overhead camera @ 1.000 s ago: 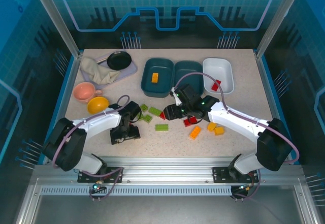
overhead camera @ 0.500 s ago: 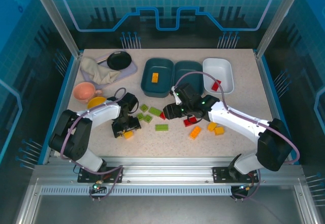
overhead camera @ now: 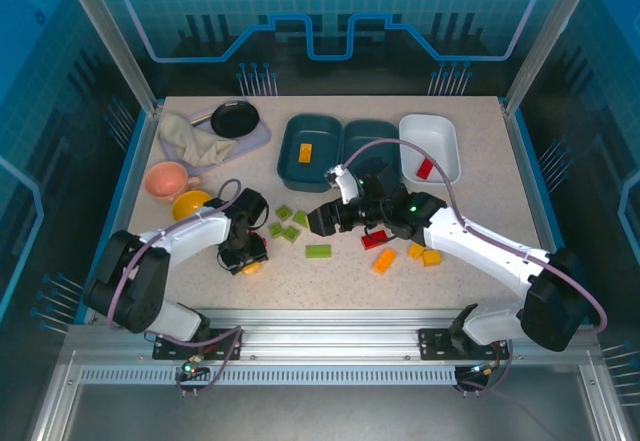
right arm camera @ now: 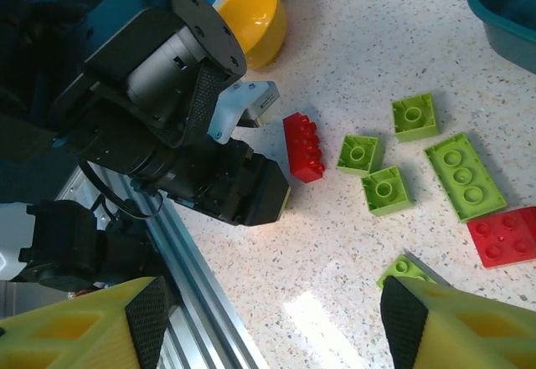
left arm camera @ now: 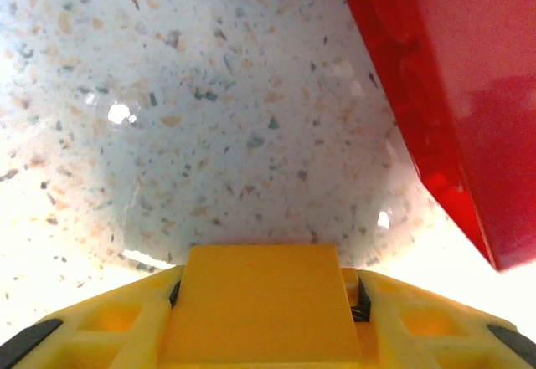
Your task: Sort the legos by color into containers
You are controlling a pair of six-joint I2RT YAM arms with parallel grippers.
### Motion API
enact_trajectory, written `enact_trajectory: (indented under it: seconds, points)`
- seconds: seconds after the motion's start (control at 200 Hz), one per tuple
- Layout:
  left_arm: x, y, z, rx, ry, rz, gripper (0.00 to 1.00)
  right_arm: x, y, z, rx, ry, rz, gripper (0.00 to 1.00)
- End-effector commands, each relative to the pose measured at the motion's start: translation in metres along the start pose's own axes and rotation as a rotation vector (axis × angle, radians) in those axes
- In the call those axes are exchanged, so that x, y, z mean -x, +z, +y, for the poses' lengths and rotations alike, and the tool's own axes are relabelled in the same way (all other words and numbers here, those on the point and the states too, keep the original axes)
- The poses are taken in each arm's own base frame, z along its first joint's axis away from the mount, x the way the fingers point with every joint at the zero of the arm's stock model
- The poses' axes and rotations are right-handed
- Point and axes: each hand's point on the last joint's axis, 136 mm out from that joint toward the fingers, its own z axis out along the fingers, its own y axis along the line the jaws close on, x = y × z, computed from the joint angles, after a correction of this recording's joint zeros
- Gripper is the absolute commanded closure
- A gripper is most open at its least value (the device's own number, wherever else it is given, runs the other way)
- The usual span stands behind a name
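Red lego [left arm camera: 452, 93] blurred, cropped right; yellow lego [left arm camera: 260, 302] cropped below.

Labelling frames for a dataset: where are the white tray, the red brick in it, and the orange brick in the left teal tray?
white tray [overhead camera: 433, 133]: top view, bare floor near its far end.
red brick [overhead camera: 425, 168]: top view, middle of its top.
orange brick [overhead camera: 305, 153]: top view, middle of its top.
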Motion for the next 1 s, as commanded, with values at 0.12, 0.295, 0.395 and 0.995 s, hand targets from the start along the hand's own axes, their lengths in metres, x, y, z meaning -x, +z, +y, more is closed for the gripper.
enact_trajectory:
  seconds: [0.12,0.295,0.395,0.995]
  points:
    - [-0.001,-0.064,-0.017,-0.078,0.029,-0.06,0.59,0.048,-0.039,-0.008,-0.055,0.063,-0.219,0.3]
    - [0.04,-0.111,-0.077,-0.167,0.115,-0.14,0.59,0.082,-0.064,-0.041,-0.164,0.125,-0.427,0.28]
    - [0.07,-0.12,-0.118,-0.186,0.169,-0.162,0.59,0.093,-0.069,-0.063,-0.24,0.188,-0.439,0.27]
    - [0.173,-0.04,-0.252,-0.154,0.252,-0.104,0.49,0.069,-0.086,-0.123,-0.497,0.313,-0.272,0.28]
